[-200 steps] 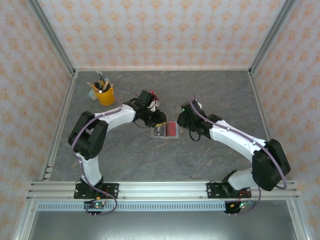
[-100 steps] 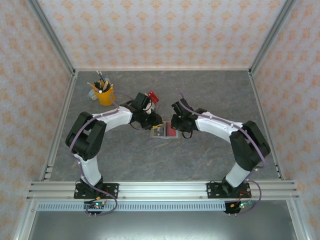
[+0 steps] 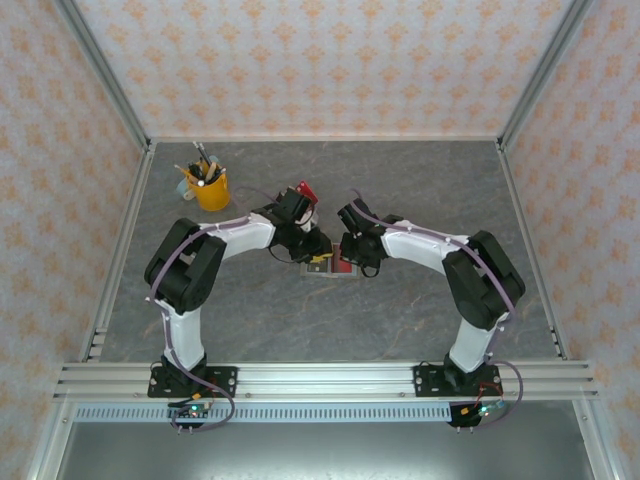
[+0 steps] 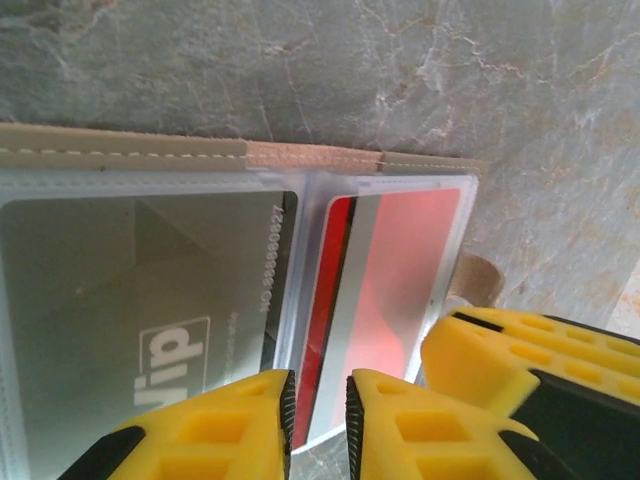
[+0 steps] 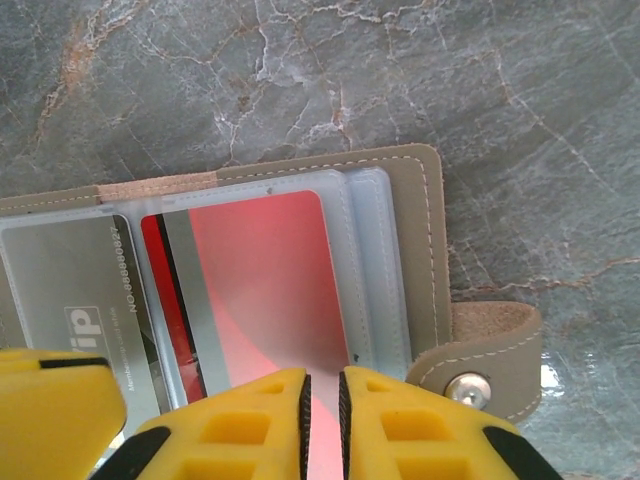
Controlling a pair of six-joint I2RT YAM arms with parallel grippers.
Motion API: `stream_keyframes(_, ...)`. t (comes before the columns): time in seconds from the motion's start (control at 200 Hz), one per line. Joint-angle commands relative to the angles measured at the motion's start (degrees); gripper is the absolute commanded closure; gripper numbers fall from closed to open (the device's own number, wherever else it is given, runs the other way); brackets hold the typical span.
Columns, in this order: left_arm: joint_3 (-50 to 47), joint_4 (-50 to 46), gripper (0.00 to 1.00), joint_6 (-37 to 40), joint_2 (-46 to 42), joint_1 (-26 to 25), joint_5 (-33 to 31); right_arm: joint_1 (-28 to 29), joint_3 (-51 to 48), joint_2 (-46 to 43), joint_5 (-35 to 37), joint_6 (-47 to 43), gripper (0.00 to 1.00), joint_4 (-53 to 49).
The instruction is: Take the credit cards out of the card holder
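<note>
The card holder (image 3: 318, 267) lies open on the grey marble table, tan rim (image 5: 425, 250) outward, clear sleeves inside. A red credit card (image 5: 260, 290) sits in its right half and a grey one (image 4: 130, 300) in its left half. My left gripper (image 4: 318, 420) hovers low over the fold, jaws a narrow slit apart, with the red card's edge (image 4: 335, 300) showing in the gap. My right gripper (image 5: 322, 420) is over the red card, barely open, the card's face visible between the pads. Both grippers (image 3: 315, 252) (image 3: 350, 258) meet over the holder.
A yellow cup of pens (image 3: 209, 187) stands at the back left. A small red-topped object (image 3: 305, 192) sits just behind the left wrist. The holder's snap tab (image 5: 490, 360) sticks out to its right. Aluminium posts and patterned walls enclose the table.
Both grippers have closed in on the open holder. The right arm swung left and folded tighter over the red card, and its jaws narrowed. The holder stayed put.
</note>
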Motion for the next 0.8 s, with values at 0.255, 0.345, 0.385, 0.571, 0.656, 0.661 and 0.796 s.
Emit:
stream_keyframes(0.255,2.8,-0.1,0.76,1.6,3.0,-0.3,2.2,-0.2,1.4,3.8,0.6,0.1,0.83,-2.3)
stream_keyframes(0.345,3.0,-0.1,0.76,2.0,3.3,-0.4,2.8,-0.2,1.4,4.3,0.3,0.0,0.83,-2.3)
stream_keyframes(0.385,3.1,-0.1,0.76,2.2,3.5,-0.4,3.0,-0.2,1.3,4.5,0.3,0.0,0.83,-2.3)
stream_keyframes(0.571,3.3,0.0,0.77,2.7,4.1,-0.3,3.8,-0.2,1.0,5.0,0.1,0.1,0.83,-2.2)
stream_keyframes(0.656,3.0,0.6,0.77,2.8,4.1,-0.4,4.3,-0.2,0.9,5.1,0.2,0.1,0.83,-2.3)
stream_keyframes(0.661,3.0,0.6,0.77,2.8,4.1,-0.4,4.4,-0.2,0.9,5.1,0.1,0.1,0.83,-2.3)
stream_keyframes(0.796,3.0,0.8,0.79,3.2,3.8,-0.3,4.8,-0.2,0.9,5.4,0.2,0.2,0.83,-2.4)
